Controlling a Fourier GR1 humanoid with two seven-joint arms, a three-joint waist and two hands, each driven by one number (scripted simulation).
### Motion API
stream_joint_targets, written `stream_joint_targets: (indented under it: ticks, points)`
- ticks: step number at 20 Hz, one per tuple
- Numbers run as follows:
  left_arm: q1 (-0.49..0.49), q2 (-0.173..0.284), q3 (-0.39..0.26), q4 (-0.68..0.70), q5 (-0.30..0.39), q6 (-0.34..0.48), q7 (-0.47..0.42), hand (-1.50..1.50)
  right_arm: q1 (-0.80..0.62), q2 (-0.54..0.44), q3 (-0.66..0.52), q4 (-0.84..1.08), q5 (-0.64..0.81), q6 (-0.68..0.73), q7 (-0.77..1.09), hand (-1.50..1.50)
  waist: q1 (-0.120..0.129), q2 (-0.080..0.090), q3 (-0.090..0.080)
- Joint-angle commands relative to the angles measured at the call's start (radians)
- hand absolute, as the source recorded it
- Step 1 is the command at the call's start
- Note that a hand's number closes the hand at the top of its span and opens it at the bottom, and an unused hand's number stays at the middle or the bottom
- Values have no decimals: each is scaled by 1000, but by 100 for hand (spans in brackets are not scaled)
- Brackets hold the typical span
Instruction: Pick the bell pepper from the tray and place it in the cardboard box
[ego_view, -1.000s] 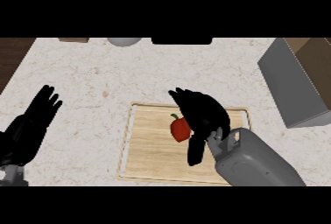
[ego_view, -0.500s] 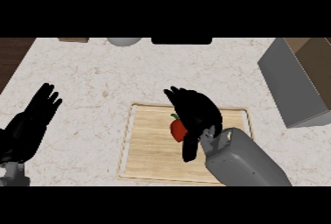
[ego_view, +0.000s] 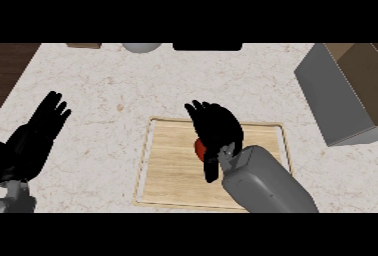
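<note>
- The pale speckled stone counter (ego_view: 148, 85) holds everything; it is the biggest thing here.
- The tall grey-sided cardboard box (ego_view: 336, 95) stands at the right, well apart from the tray; the pepper has to end up in there.
- The flat light wooden tray (ego_view: 173, 170) lies in the middle, near the robot, easy to reach.
- The right hand (ego_view: 216, 131) is over the tray, right on top of the pepper; its fingers look mostly straight; I cannot tell if it has hold of it.
- The left hand (ego_view: 40, 132) rests open at the left edge, touching nothing.
- The small red bell pepper (ego_view: 200, 148) lies on the tray, mostly hidden under the right hand.
</note>
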Motion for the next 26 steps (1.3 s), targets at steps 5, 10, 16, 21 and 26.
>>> stream_joint_targets:
  ticks: [5, 10, 16, 21, 26]
  points:
    - [6, -11, 35, -46, -7, -22, 67, 0, -33, 45, 6, 72, 24, 16, 44, -150, 4, 0, 0]
    - [84, -58, 34, -66, -42, -49, -6, 0, 57, 46, 7, 57, 115, 22, -4, -150, 1, 0, 0]
    - [102, -74, 52, -64, -54, -86, -9, 0, 54, 46, 0, 90, 119, 29, -4, -150, 1, 0, 0]
    - [9, -90, 66, 62, -87, -93, -57, 0, -24, 46, -12, 147, 73, 61, 3, -150, -1, 1, 0]
    - [36, -76, 92, -79, -71, -76, 61, 0, 79, 39, 35, 207, 158, -45, -88, -150, 0, 0, 0]
